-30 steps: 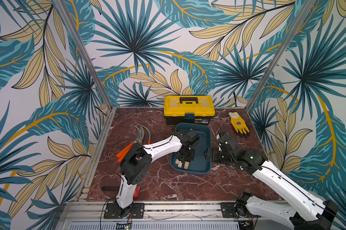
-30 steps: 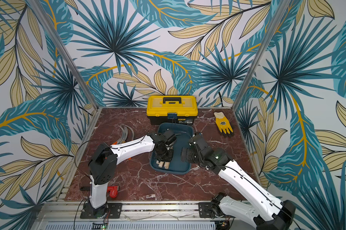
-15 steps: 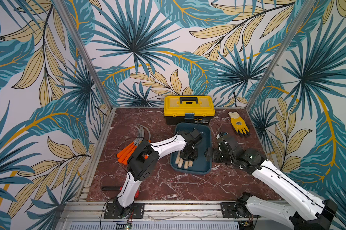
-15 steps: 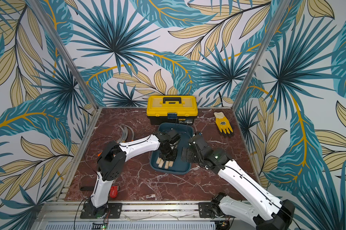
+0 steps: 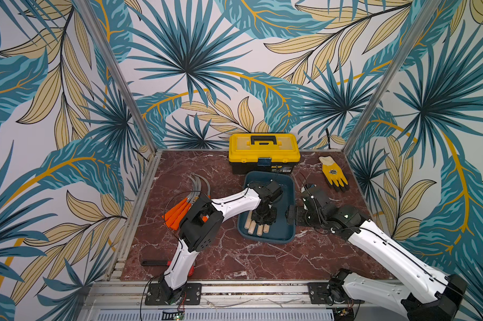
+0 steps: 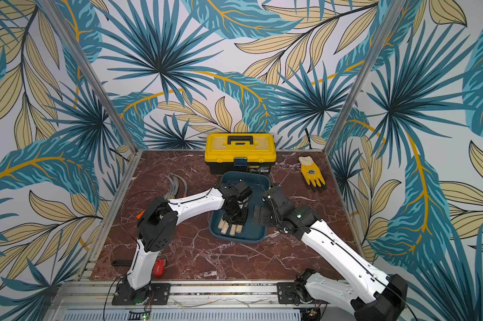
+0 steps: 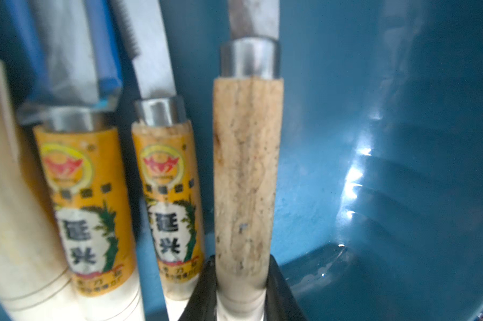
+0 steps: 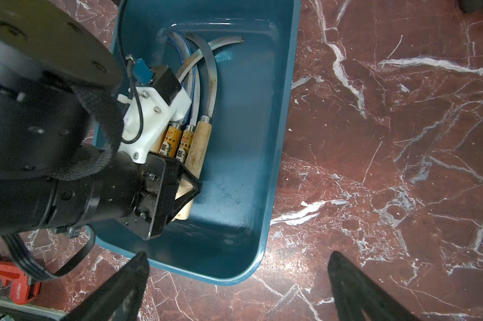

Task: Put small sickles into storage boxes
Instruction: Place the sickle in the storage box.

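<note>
Left wrist view: left gripper (image 7: 241, 261) state? Sickle location?
— Clamped on bare-wood sickle (image 7: 246, 166) handle, inside teal tray (image 7: 373, 139), beside two labelled sickles (image 7: 168, 194). Right gripper (image 8: 237, 255) wide, empty, just beside tray. On bench (image 5: 234, 258): orange-handled sickles (image 5: 176, 215).

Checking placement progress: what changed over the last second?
The left arm swung its elbow toward the tray, uncovering the orange sickles. Its pincer edged sideways, clasping a wooden sickle beside the others. The right arm, toolbox and glove stayed.
</note>
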